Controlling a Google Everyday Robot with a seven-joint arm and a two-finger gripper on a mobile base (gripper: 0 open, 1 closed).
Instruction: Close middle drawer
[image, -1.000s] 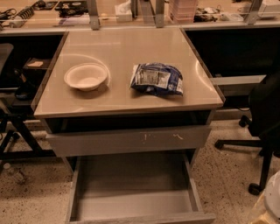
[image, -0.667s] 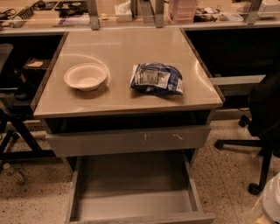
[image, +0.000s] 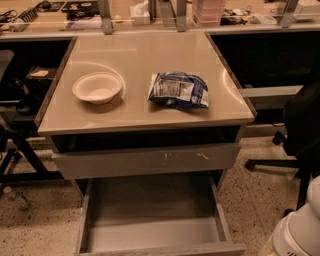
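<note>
Nothing but my arm has moved — middle drawer (image: 152, 215) equally open, hand out of view.

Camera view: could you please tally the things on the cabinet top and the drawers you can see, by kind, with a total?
Bowls: 1, the white bowl.
Bags: 1, the blue bag.
Drawers: 2, the scratched drawer front and, below it, the middle drawer, pulled open.
Total: 4.
The gripper is not in view.

Middle drawer (image: 152, 234): wide, shallow, grey wood-grain; pulled far out, flat grey inside exposed.
</note>
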